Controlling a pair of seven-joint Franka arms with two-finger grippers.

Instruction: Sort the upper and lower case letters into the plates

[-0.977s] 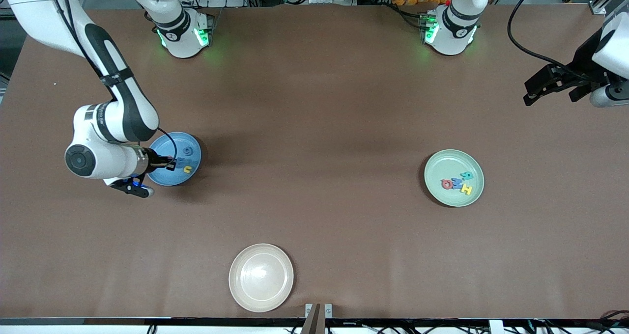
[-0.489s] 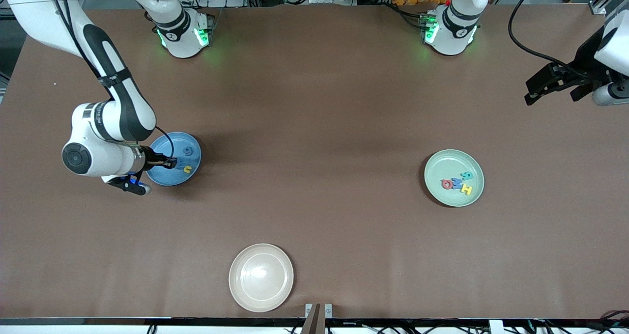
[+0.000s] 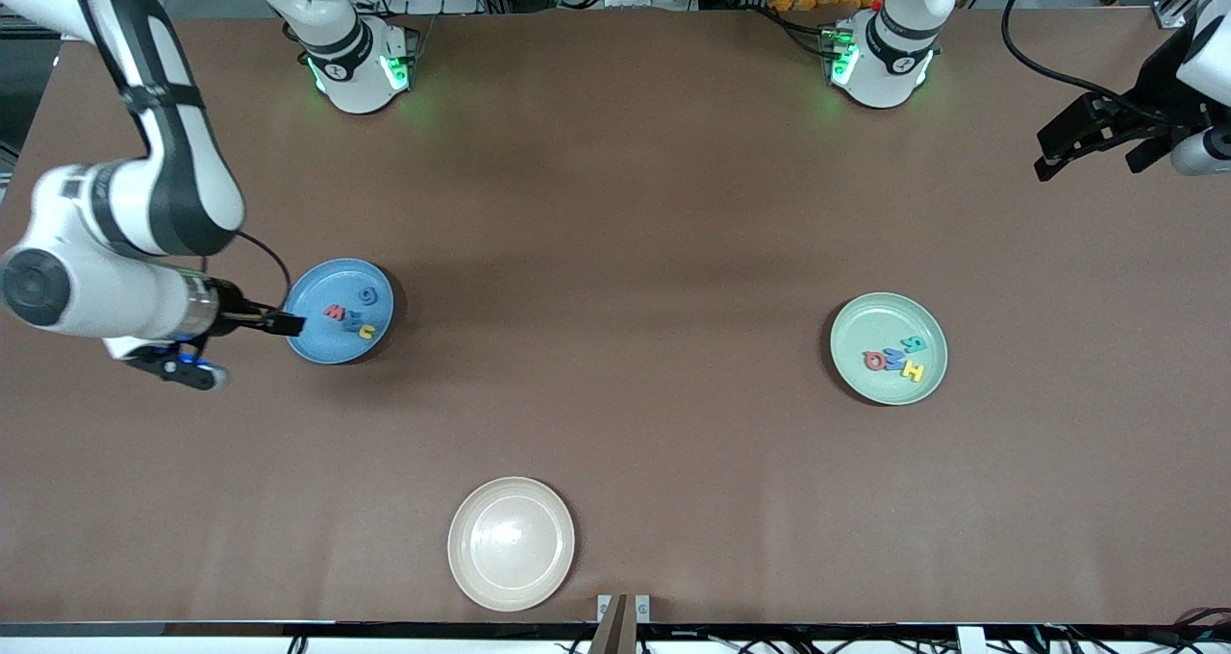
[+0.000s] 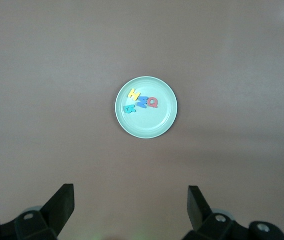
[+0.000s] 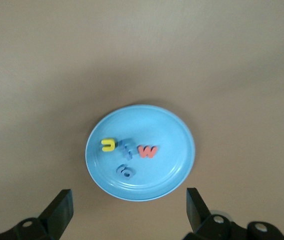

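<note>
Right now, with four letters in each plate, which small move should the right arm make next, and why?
Probably lift the right gripper away and park it. Its fingers are open and empty beside the blue plate, which holds four letters; the green plate holds the other four letters, and the cream plate is empty. The left gripper waits.

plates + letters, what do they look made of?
Light blue plate and mint green plate: likely matte plastic, with flat colour and no glare. Cream-white plate: glossy, ceramic or melamine, showing a bright highlight. Letters: probably foam or soft plastic, being chunky, flat-cut and dull.
</note>
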